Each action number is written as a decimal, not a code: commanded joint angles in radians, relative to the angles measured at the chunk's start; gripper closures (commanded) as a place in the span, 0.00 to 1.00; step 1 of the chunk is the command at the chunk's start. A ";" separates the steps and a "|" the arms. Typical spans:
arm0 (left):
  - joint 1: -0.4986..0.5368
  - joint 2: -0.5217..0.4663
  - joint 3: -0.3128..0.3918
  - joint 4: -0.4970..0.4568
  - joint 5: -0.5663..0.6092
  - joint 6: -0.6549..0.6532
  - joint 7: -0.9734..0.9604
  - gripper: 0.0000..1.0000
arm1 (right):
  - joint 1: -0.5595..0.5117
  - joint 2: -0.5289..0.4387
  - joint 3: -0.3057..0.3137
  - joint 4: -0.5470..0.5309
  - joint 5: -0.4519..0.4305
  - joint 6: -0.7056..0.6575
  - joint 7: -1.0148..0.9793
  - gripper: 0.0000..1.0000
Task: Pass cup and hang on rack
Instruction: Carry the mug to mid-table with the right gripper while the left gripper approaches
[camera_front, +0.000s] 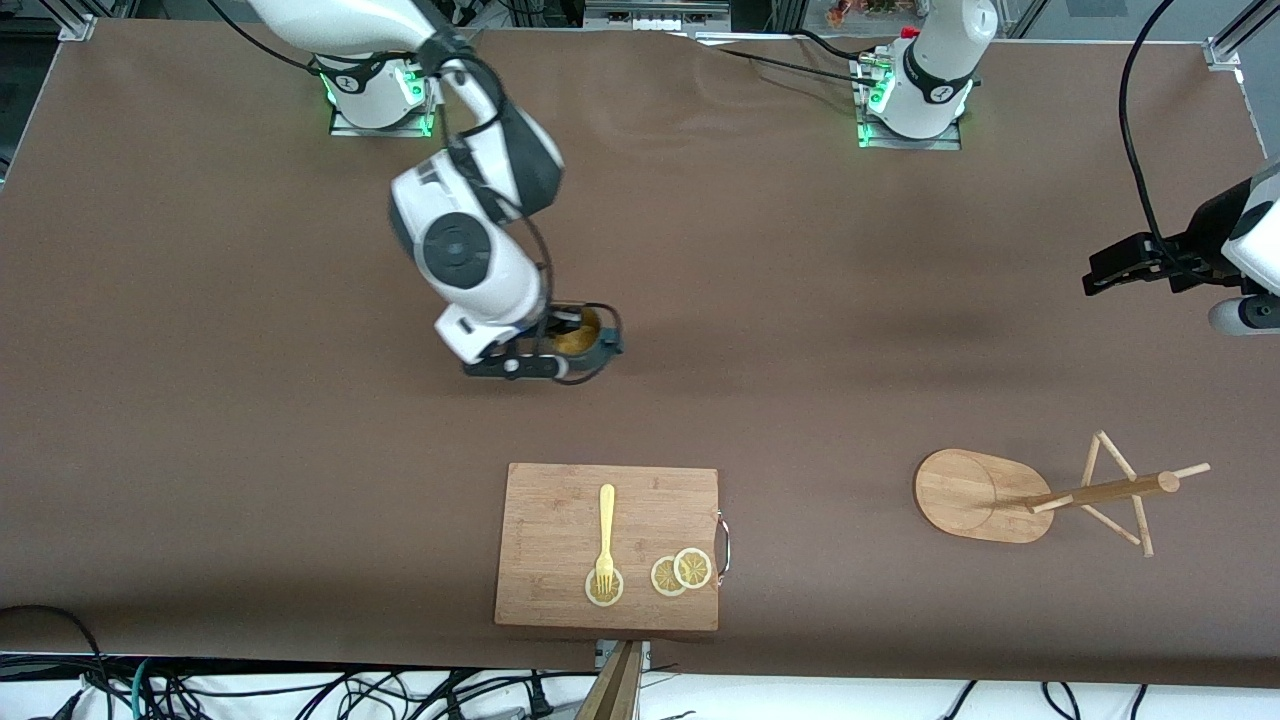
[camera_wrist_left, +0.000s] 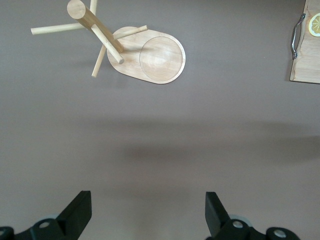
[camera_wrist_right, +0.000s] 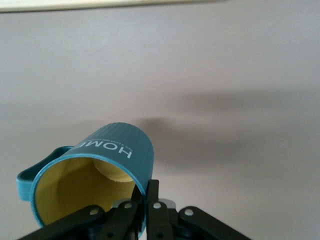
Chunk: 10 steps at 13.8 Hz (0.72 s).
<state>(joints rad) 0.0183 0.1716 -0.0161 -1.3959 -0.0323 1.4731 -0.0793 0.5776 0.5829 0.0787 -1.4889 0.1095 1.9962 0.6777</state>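
Right jaws (camera_wrist_right: 142, 200) pinch cup (camera_wrist_right: 107, 160) rim; left (camera_wrist_left: 145, 212) wide.

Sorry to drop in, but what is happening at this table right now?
The right gripper is shut on the rim of the teal cup and holds it in the air above the bare tablecloth. The left gripper waits open at its own end of the table, holding nothing. The rack stands toward the left arm's end with no cup on its pegs. A cutting board carrying a fork and lemon slices lies nearer the front camera, untouched.
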 joint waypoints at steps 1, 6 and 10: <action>-0.006 0.008 0.002 0.009 -0.018 0.004 -0.011 0.00 | 0.105 0.147 -0.011 0.226 -0.005 -0.060 0.191 1.00; -0.017 0.014 -0.002 0.009 -0.018 0.004 -0.008 0.00 | 0.244 0.251 -0.011 0.358 -0.004 -0.053 0.370 1.00; -0.037 0.014 -0.010 0.000 -0.018 -0.029 -0.001 0.00 | 0.304 0.287 -0.016 0.363 -0.005 -0.017 0.395 0.99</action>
<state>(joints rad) -0.0032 0.1825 -0.0268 -1.3963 -0.0332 1.4685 -0.0793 0.8519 0.8331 0.0765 -1.1735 0.1088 1.9799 1.0529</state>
